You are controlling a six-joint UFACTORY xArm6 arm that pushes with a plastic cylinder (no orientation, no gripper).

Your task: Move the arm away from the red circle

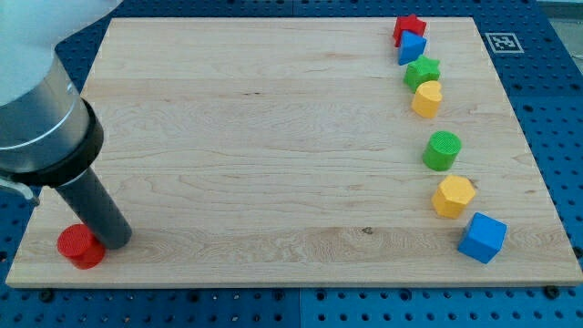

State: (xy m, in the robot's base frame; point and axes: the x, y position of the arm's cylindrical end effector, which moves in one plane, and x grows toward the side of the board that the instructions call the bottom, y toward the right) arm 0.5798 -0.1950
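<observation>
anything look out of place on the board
Only the red circle: it sits alone at the view's bottom left, touching my tip, while the other seven blocks line the view's right edge. Nothing looks tipped or damaged.

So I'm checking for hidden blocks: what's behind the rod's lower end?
My tip sits right beside the red circle, covering its right edge. Only bare board shows around it; what the rod covers can't be seen.

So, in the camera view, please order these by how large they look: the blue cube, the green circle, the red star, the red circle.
1. blue cube
2. red circle and green circle: they look alike, and my tip partly covers the red one, so no ranking.
3. red star, smallest, but farthest up the board, so distance may shrink it.
</observation>
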